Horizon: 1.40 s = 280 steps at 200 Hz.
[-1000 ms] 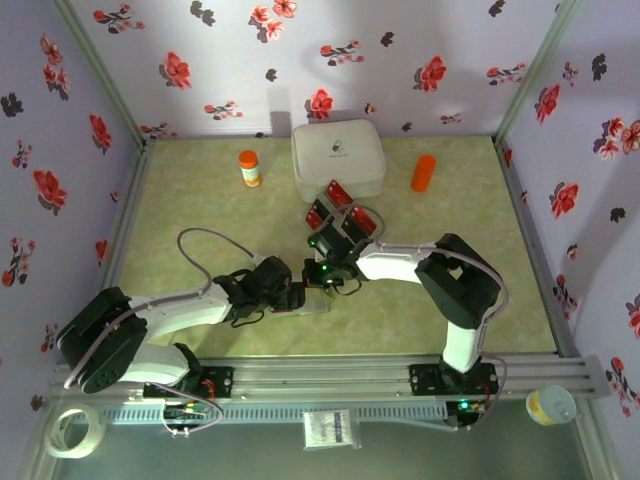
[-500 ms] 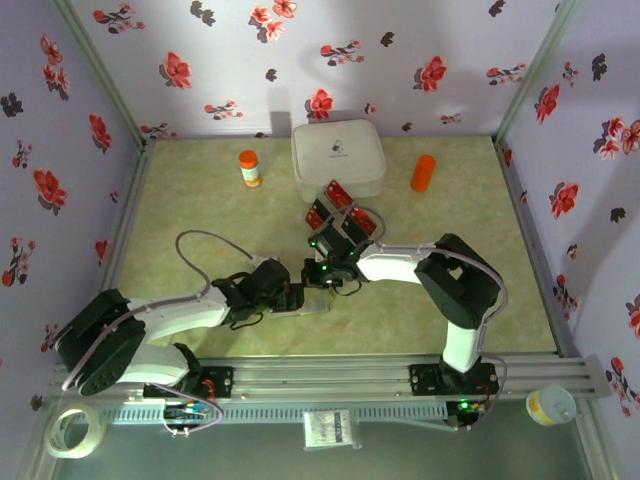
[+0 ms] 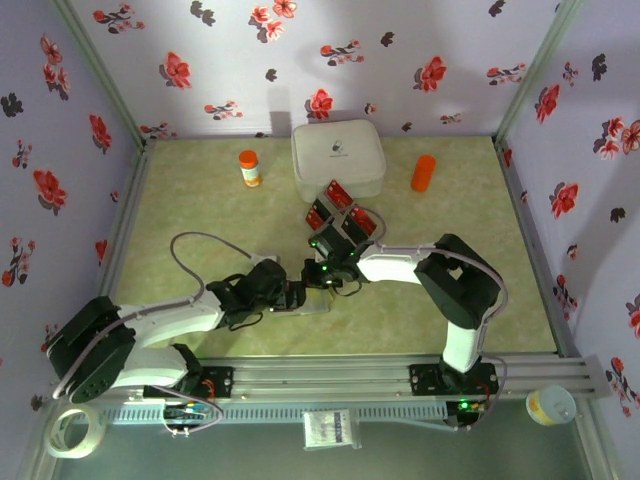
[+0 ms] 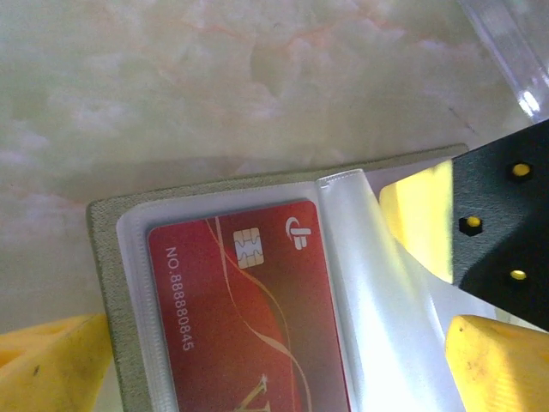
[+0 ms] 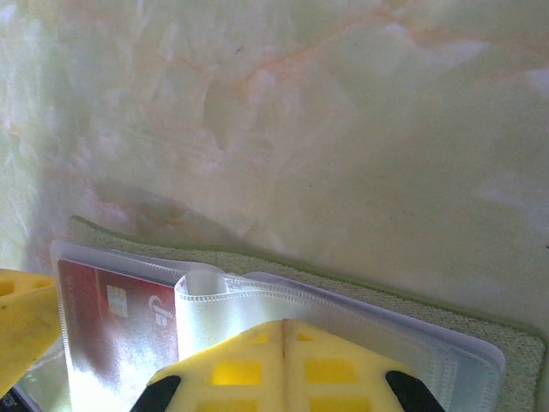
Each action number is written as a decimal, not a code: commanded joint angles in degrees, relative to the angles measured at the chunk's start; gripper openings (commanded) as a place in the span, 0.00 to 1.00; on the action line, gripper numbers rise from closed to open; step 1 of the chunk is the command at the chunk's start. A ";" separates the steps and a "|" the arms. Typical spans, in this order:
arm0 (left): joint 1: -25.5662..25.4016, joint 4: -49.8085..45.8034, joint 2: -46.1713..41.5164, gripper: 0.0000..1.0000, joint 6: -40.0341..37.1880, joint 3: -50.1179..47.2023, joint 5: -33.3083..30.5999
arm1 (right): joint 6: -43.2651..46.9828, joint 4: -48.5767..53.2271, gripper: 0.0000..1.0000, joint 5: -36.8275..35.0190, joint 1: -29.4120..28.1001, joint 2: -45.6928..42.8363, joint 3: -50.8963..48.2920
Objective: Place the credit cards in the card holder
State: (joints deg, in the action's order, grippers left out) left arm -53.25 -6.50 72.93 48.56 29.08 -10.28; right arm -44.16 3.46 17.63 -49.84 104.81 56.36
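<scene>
The card holder [image 3: 313, 304] lies open on the table near the front, olive edge [image 4: 105, 257] and clear sleeves showing. One red credit card [image 4: 244, 318] sits inside a sleeve and is also seen as the same red card [image 5: 116, 322]. My left gripper [image 4: 274, 367] is open, its yellow fingers [image 4: 51, 365] straddling the holder. My right gripper [image 5: 285, 333] is shut, pinching a clear sleeve [image 5: 223, 296] that curls up off the holder. More red credit cards [image 3: 340, 194] lie loose behind the grippers, near the white case.
A large white rounded case [image 3: 338, 157] stands at the back centre, with an orange-capped bottle [image 3: 249, 167] to its left and an orange cylinder [image 3: 424, 172] to its right. Flowered walls close in three sides.
The left arm's elbow and cable have sunk slightly toward the front left. Both grippers stay at the card holder.
</scene>
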 commanded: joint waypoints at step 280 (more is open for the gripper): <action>-2.20 3.23 2.54 0.90 -0.76 -4.34 -1.83 | -3.65 -2.75 0.50 0.64 0.28 -1.71 -3.71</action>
State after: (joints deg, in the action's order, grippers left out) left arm -54.94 -3.07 75.11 47.68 26.98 -13.91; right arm -46.59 1.61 17.12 -49.65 101.58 53.56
